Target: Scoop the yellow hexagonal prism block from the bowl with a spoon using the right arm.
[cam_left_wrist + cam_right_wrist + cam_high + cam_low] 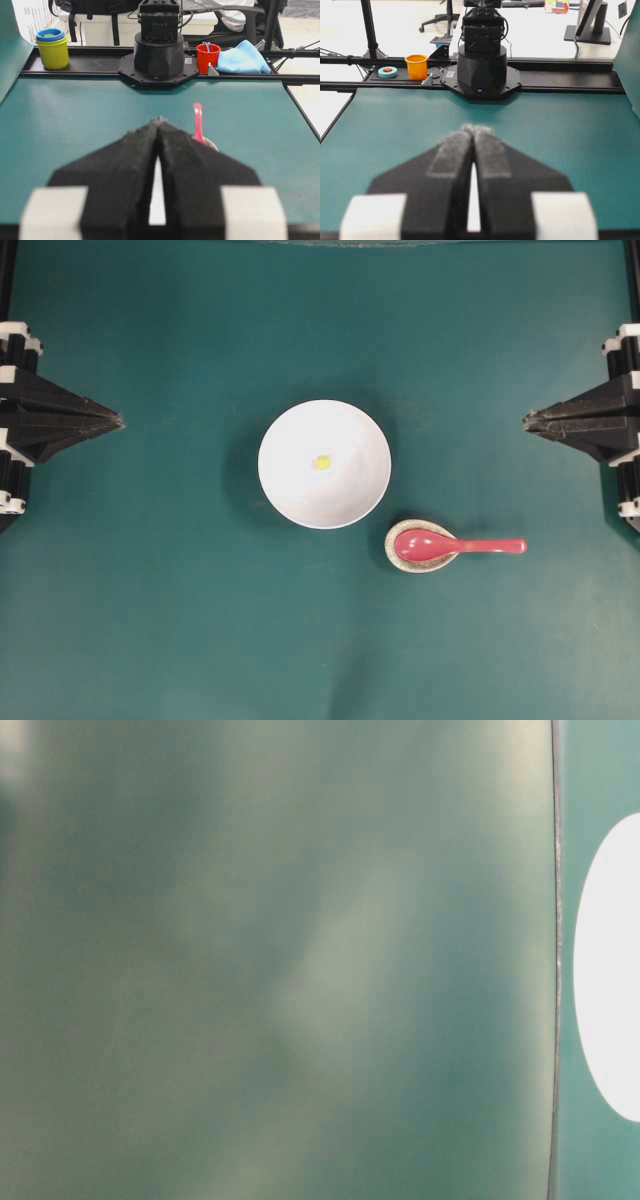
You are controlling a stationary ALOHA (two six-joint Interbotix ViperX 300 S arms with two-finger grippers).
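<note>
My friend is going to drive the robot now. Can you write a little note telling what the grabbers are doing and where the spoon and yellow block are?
Left gripper: shut, empty, parked at the left edge.
Right gripper: shut, empty, parked at the right edge.
Yellow block: inside the white bowl, mid-table.
Spoon: scoop on the speckled rest by the bowl, handle pointing toward the right arm.
Done: nothing.
Left: the right gripper picks up the spoon and scoops out the block.

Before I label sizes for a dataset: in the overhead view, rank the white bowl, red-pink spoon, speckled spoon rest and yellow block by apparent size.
1. White bowl
2. Red-pink spoon
3. Speckled spoon rest, shorter than the spoon
4. Yellow block, smallest
</note>
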